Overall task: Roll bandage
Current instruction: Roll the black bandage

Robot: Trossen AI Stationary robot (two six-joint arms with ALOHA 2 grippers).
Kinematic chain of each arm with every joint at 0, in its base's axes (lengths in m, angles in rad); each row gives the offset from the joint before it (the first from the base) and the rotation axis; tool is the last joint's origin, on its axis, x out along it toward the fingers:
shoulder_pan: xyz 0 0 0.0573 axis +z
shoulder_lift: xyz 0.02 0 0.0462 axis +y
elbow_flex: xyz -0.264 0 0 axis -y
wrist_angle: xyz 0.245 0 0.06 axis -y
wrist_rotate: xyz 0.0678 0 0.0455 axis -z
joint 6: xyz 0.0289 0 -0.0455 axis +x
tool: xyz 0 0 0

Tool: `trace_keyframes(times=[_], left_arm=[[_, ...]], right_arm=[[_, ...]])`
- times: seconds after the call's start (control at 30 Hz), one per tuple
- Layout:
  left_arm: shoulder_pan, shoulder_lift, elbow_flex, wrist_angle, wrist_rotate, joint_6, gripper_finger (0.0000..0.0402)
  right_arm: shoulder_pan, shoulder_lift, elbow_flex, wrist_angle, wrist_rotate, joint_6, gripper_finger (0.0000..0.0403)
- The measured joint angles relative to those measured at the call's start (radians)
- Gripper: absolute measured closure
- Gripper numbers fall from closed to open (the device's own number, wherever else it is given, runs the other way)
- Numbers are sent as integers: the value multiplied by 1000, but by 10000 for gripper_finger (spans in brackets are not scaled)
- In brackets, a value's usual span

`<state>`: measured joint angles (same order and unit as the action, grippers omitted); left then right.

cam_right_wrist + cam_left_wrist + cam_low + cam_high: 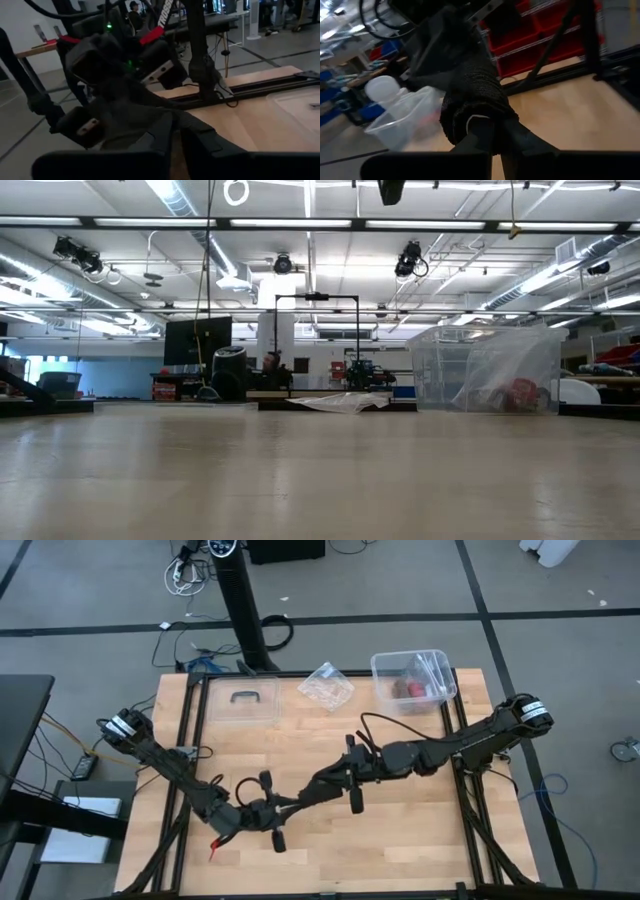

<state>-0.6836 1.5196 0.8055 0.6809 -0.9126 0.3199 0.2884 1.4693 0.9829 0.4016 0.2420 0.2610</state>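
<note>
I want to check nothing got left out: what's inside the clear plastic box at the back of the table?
Inside the clear plastic box something reddish and pale clear items show; the walls blur what they are.

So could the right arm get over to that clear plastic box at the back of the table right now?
Probably not freely. The right gripper appears shut on the bandage, which the left gripper also holds. The clear plastic box has open table before it, but the right arm would need to let go first.
</note>
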Motion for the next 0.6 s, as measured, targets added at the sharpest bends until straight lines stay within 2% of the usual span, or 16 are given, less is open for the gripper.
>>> trace_keyframes(times=[0.37, 0.6], left_arm=[[-4, 0, 0, 1, 118, -64, 383], [-6, 0, 0, -4, 189, -115, 383]], right_arm=[[-2, -17, 0, -17, -36, 10, 239], [-4, -59, -1, -11, -72, 22, 206]])
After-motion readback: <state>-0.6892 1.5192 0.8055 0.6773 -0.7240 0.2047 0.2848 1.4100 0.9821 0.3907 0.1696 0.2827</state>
